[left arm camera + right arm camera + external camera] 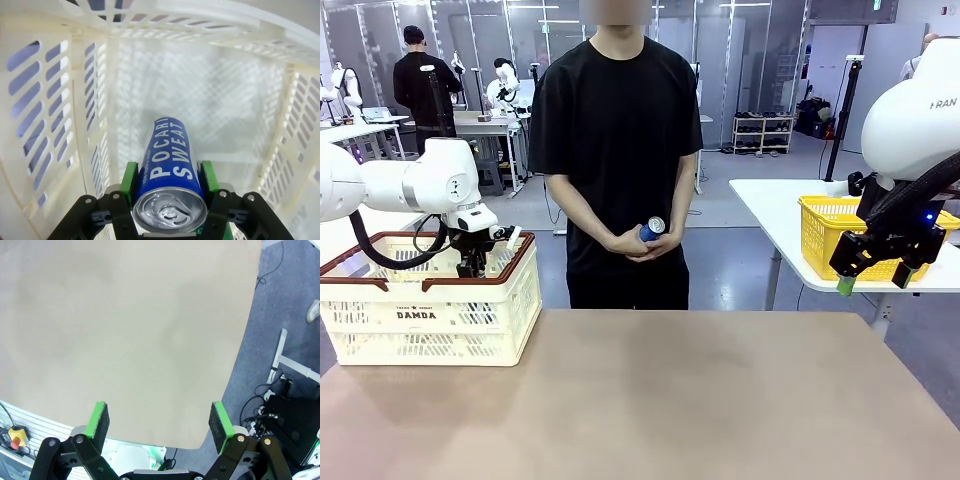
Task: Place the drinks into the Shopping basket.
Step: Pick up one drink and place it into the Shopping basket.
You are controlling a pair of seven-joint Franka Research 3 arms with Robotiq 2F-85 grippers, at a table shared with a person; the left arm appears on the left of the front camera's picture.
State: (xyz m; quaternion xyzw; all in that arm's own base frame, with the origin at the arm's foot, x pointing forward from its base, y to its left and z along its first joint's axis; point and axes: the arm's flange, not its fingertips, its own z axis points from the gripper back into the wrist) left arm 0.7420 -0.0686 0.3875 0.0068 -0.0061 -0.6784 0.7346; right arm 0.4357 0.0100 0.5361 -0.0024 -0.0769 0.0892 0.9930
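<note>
Lab w/ a bare tan bench (700,390) up front. Right claw (159,426) hangs over the bench's right edge, pads wide apart, holding nothing, prob. parked out of the way. At the left end sits the Shopping basket (380,320); left claw (167,192) is sunk inside it, nose down, so the blue SWEAT can (169,172) lands low rather than dropping. Pads flank the can; gripping or just loosened, can't tell. Far side, a person's hands (642,243) hold another blue can (651,229), prob. next.

Left tool (170,192) lowered, right tool (159,422) spread
</note>
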